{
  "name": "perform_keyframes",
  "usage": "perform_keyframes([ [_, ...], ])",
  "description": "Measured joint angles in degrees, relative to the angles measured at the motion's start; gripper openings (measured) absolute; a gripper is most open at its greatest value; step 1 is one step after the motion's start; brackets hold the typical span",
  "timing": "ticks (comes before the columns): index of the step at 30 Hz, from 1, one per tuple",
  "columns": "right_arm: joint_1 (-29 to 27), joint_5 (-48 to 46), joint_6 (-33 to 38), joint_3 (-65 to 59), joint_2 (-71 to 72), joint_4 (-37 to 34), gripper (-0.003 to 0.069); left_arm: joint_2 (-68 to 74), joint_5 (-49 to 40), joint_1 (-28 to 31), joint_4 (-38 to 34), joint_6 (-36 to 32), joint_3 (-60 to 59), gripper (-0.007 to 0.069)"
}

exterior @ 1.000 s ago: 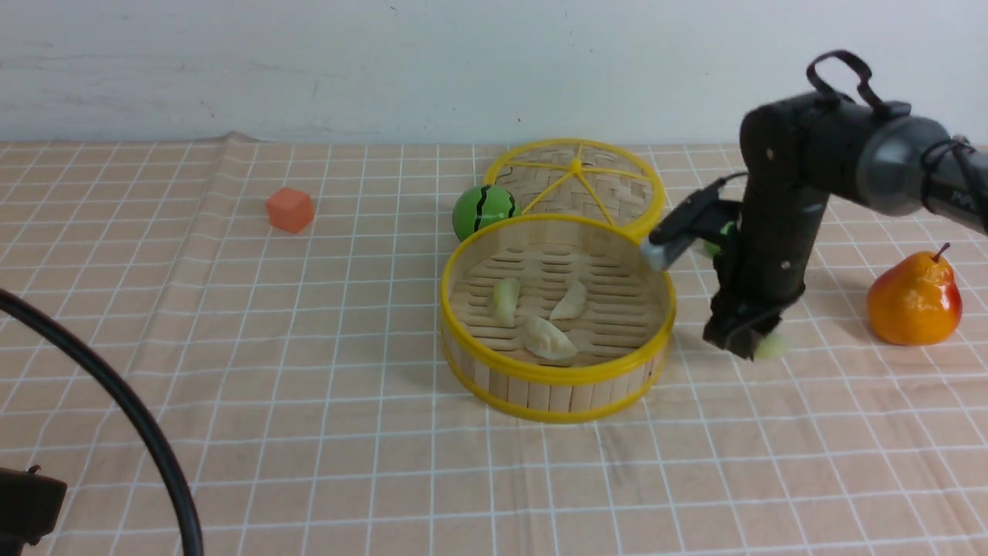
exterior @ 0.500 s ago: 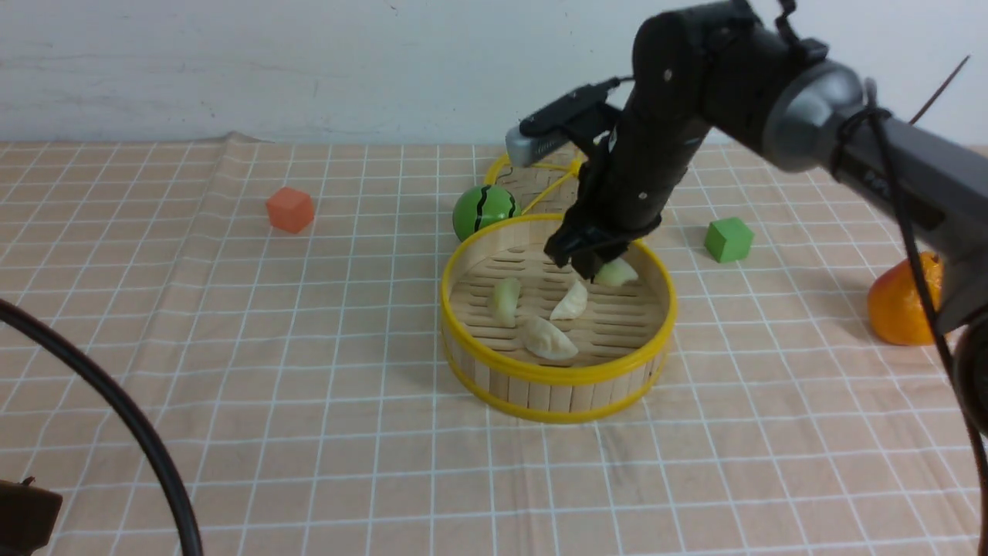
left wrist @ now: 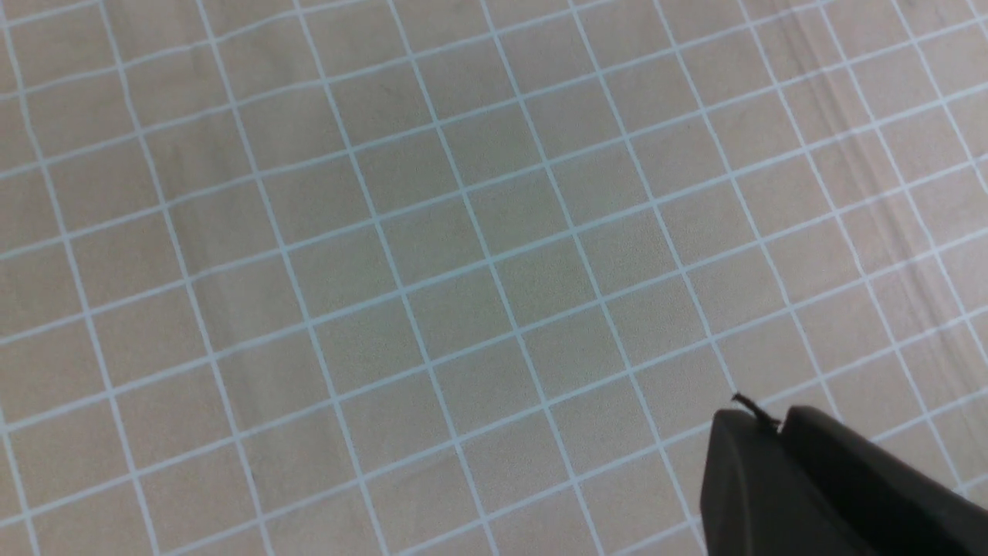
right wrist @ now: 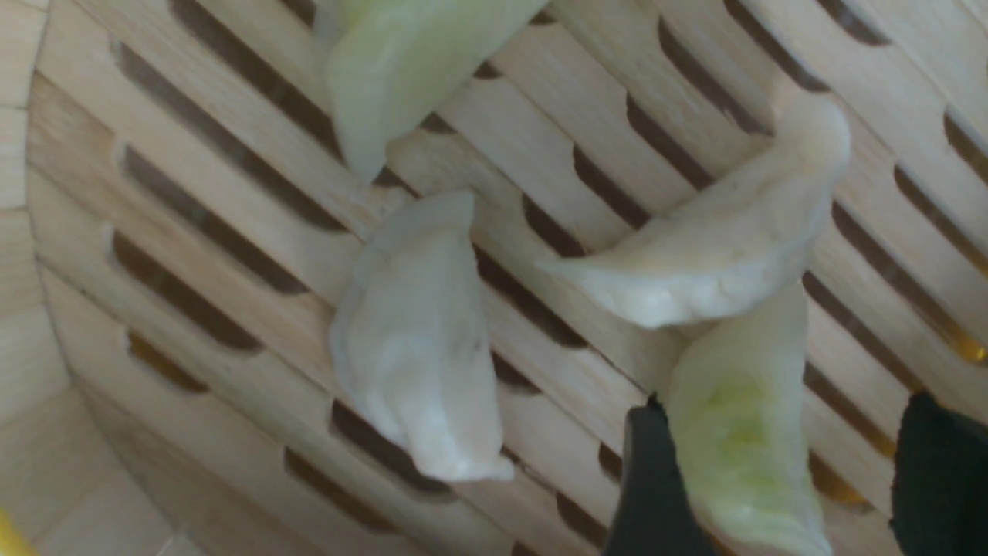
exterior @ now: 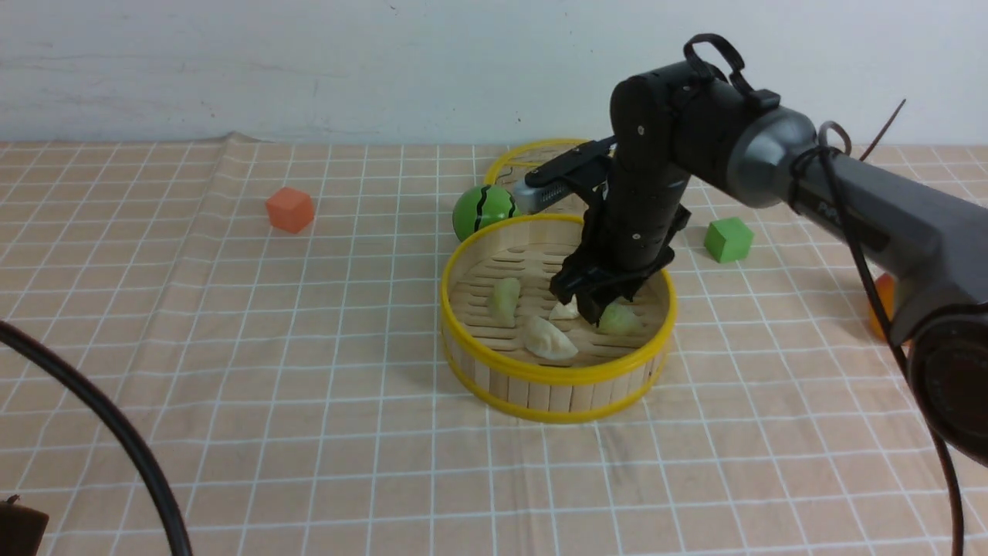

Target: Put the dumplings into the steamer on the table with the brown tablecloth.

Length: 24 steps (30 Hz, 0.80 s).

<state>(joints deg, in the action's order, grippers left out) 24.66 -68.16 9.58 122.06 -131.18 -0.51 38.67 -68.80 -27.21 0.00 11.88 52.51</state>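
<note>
Dumplings (exterior: 548, 338), all 4, lie in steamer (exterior: 556, 378); one green dumpling (right wrist: 741, 455) sits btwn R gripper (right wrist: 786, 417) jaws, which stand apart. L gripper (left wrist: 772, 423) jaws pressed together above brown tablecloth (left wrist: 386, 232).

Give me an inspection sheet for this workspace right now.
Surface: brown tablecloth, checked, slightly wrinkled.
Job's things: all four dumplings lie inside the steamer.
Clutter: orange cube, green cube, watermelon ball, woven lid, orange fruit mostly hidden.
Grippers: right gripper open, with a green dumpling between its fingers; left gripper shut over bare cloth.
Cables: black cable at front left.
Surroundings: white wall.
</note>
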Motion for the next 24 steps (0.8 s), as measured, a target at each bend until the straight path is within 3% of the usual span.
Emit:
perform_keyframes([
  [3, 0.0, -1.98, 0.0, 0.0, 2.4, 0.0, 0.0419, -4.47, 0.37, 0.0, 0.71, 0.0, -2.11, 0.0049],
  [7, 0.0, -2.53, 0.0, 0.0, 7.97, -0.2, 0.0356, -12.76, 1.5, 0.0, 1.98, 1.26, -6.17, 0.0052],
  [17, 0.0, -3.38, 3.79, -7.16, 29.06, -11.75, 0.0024, -38.48, 13.83, 0.0, 8.78, 16.53, -21.32, 0.0059],
  [20, 0.0, -3.38, 6.14, -12.9, 34.92, -15.21, -0.0017, -39.57, 16.85, 0.0, 9.08, 17.44, -23.14, 0.0064],
  [24, 0.0, -0.87, 9.3, -22.74, 42.99, -19.47, -0.0018, -39.61, 17.93, 0.0, 9.14, 17.71, -23.48, 0.0071],
])
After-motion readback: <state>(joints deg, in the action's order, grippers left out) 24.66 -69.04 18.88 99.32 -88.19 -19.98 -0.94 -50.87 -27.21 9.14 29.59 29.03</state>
